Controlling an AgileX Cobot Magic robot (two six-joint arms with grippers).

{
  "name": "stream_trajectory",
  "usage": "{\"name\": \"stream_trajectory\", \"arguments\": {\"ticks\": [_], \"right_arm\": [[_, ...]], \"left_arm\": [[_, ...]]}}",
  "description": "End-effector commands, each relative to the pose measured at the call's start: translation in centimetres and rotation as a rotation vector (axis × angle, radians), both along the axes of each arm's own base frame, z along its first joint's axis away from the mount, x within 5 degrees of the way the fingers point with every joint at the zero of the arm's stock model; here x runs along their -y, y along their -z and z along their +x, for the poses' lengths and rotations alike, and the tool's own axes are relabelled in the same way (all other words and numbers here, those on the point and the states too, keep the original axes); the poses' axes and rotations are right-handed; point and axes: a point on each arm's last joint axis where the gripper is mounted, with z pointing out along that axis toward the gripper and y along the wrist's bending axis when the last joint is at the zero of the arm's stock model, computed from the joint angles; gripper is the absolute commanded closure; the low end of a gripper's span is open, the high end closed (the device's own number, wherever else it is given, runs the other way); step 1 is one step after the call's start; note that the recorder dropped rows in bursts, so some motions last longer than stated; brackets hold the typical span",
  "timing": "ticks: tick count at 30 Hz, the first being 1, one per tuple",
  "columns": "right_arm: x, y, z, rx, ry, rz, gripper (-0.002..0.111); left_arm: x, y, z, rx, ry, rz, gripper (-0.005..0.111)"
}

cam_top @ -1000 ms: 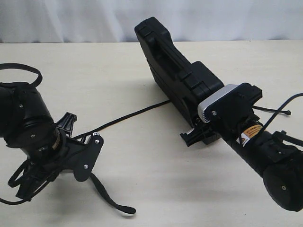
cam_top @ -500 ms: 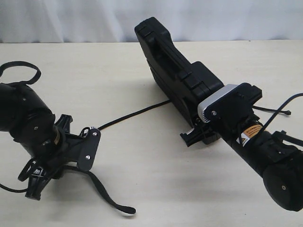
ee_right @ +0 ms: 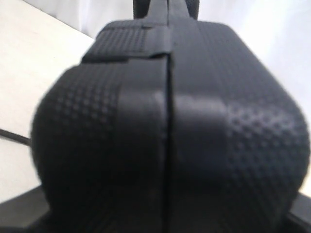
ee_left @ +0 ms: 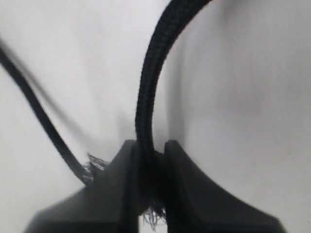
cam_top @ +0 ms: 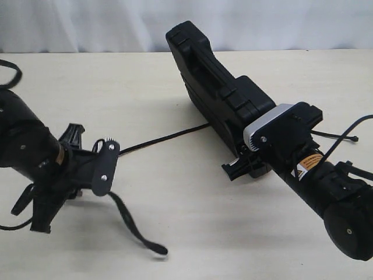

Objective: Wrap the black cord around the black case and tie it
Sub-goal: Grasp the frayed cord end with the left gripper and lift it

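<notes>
The black case (cam_top: 215, 93) stands on its long edge across the table's middle, handle side up. My right gripper (cam_top: 247, 160) clamps its near end; the case's dotted shell (ee_right: 170, 121) fills the right wrist view. The black cord (cam_top: 169, 137) runs from under the case leftward to my left gripper (cam_top: 108, 146). In the left wrist view the jaws of that gripper (ee_left: 151, 150) are shut on the braided cord (ee_left: 150, 73), with frayed fibres (ee_left: 97, 162) beside them. A flat strap-like tail (cam_top: 131, 224) trails toward the table's front.
The pale table (cam_top: 175, 233) spreads between the two arms. Thin robot wires (cam_top: 341, 137) hang by the right arm, and a cable loop (cam_top: 9, 70) rises at the left arm. A white curtain (cam_top: 87, 23) closes off the back.
My left gripper has closed on the cord and risen slightly. The strap tail slid a little. The right arm and case have not moved.
</notes>
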Motion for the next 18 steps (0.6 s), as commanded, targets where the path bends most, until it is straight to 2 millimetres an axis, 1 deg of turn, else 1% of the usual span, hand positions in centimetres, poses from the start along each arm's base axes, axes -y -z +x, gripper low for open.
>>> {"name": "stream_trajectory", "arguments": {"ticks": [1, 4, 7, 12, 15, 18], "right_arm": [[0.2, 0.9, -0.2, -0.097, 0.017, 0.009, 0.104], [0.2, 1.0, -0.3, -0.104, 0.017, 0.008, 0.104], [0.2, 1.0, -0.3, -0.105, 0.017, 0.009, 0.104], [0.2, 1.0, -0.3, -0.105, 0.018, 0.01, 0.104], [0.2, 1.0, -0.3, -0.105, 0.018, 0.01, 0.104], [0.2, 1.0, -0.3, -0.105, 0.018, 0.01, 0.104]], "left_arm": [[-0.2, -4.0, 0.5, 0.19, -0.158, -0.233, 0.107], [-1.3, -5.2, 1.2, 0.251, -0.349, -0.381, 0.107], [-1.8, -5.8, 2.0, 0.265, -0.459, -0.457, 0.107], [-1.4, -7.4, 3.3, 0.337, -0.548, -0.569, 0.107], [-1.4, -7.7, 3.6, 0.375, -0.574, -0.602, 0.107], [-1.4, -7.5, 3.9, 0.389, -0.585, -0.611, 0.107]]}}
